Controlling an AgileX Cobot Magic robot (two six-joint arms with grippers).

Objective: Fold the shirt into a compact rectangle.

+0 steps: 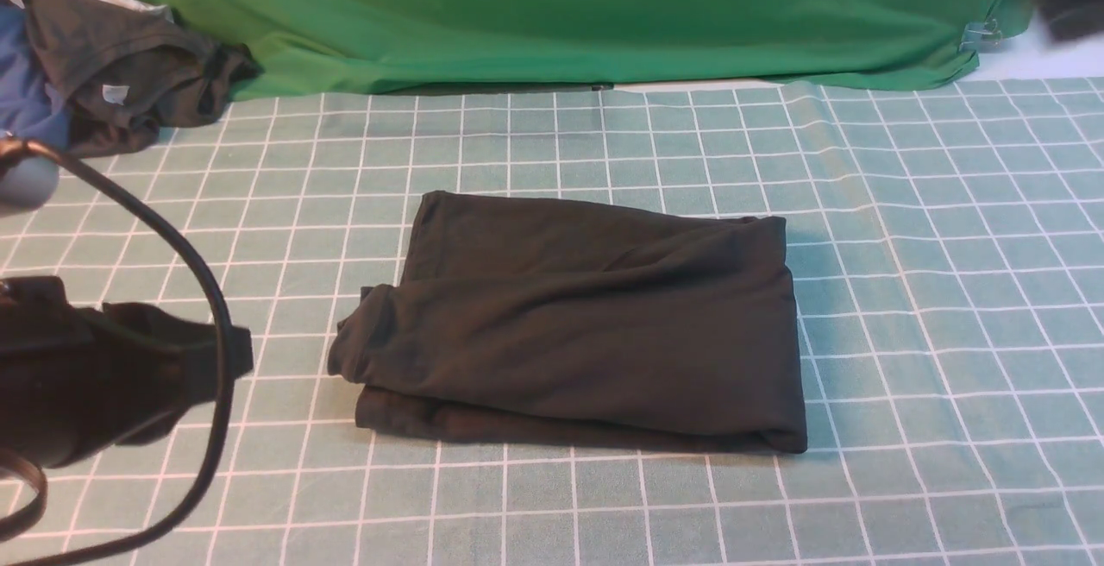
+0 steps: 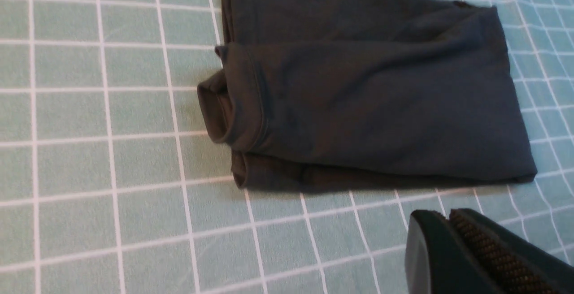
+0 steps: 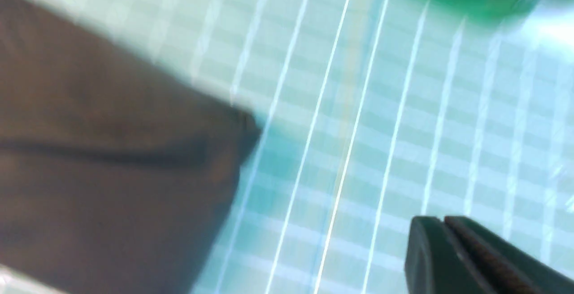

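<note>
Nearest me on the left, my left fingers (image 2: 453, 240) are pressed together on nothing, hovering over the gridded bench (image 1: 949, 333) just short of the shirt's near edge. My left arm (image 1: 86, 376) shows at the front view's left edge. The shirt (image 1: 578, 324) lies mid-bench as a folded dark rectangle, long axis running left to right, so it sits ahead and to the right of those fingers. My right fingers (image 3: 448, 240) are also pressed together and empty, off the shirt's right end; the front view shows them blurred in its top right corner, so I judge the left arm nearer. The front and left wrist views show the rolled cuff poking from the left end; the right wrist view is blurred. Farther left, other garments (image 1: 112, 74) are heaped before the green backdrop (image 1: 604, 14).
</note>
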